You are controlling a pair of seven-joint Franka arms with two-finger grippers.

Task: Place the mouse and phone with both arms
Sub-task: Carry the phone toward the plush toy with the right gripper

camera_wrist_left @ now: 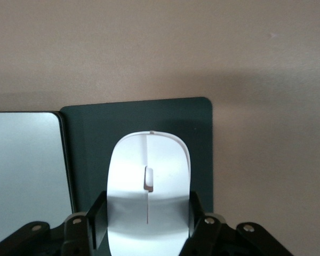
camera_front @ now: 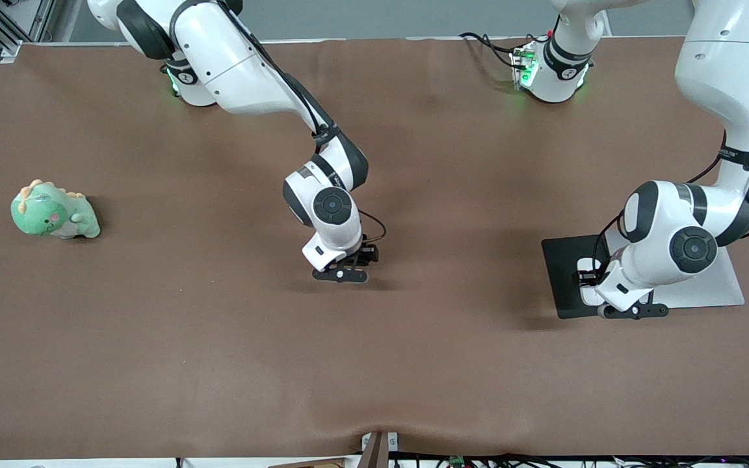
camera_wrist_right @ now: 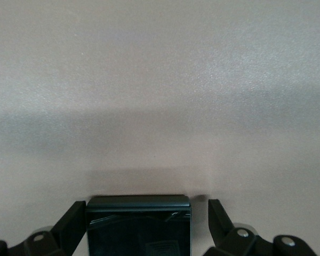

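Left end effector [camera_wrist_left: 148,226]: low over the dark mat [camera_wrist_left: 90,138], fingers against both sides of the mouse [camera_wrist_left: 148,186], clamped on it.
Mouse: above the mat, between the fingers.
Right end effector [camera_wrist_right: 144,226]: at mid-desk [camera_front: 218,357], fingers apart around the phone [camera_wrist_right: 138,226].
Phone: against one finger, gap to the second.

I see a green dinosaur toy [camera_front: 54,212] well apart from both claws, at the right arm's end. A dark mat [camera_front: 566,276] and pale slab [camera_front: 706,289] lie under the left claw.
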